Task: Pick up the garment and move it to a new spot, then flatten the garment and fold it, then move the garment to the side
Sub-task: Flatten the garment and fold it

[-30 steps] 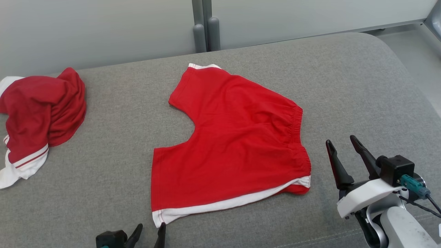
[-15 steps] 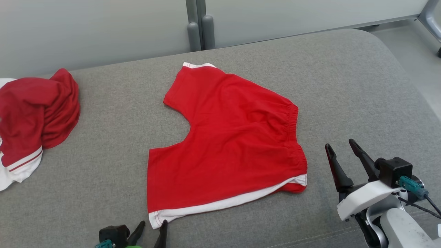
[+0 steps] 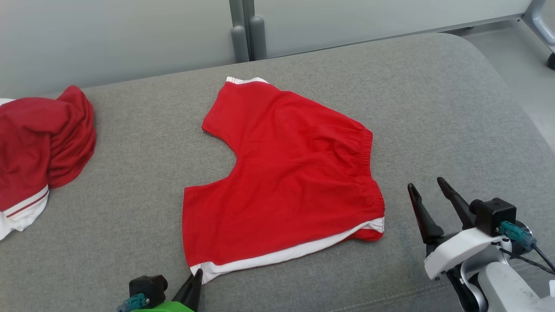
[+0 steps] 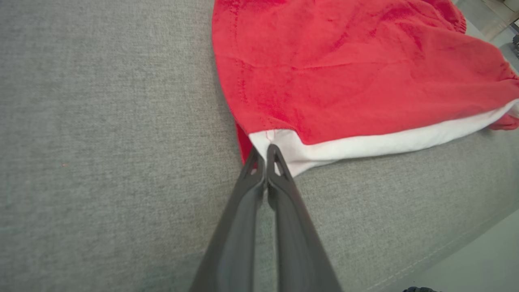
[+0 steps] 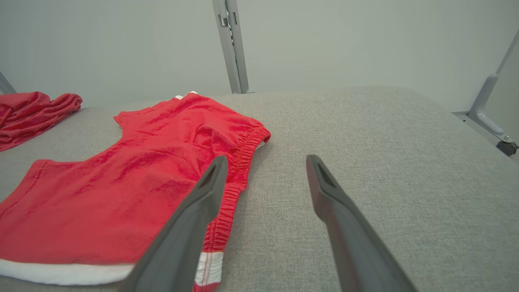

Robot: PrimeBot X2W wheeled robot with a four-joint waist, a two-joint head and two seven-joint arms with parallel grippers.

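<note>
A grey fabric-covered table (image 3: 433,108) spans the head view. At its left edge lies a crumpled red cloth (image 3: 39,138) with a white striped band. Behind it, two grey posts (image 3: 245,41) stand against pale wall panels (image 3: 108,39).

Garment: red knit shorts (image 3: 286,173) with white side stripes and a gathered elastic waistband, spread flat on the grey upholstered surface (image 3: 433,108); leg openings face left, waistband right.

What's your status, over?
Left claw shut on red shorts at hem corner. Right claw open, beside waistband. Shorts lie flat. Crumpled red garment far left.
</note>
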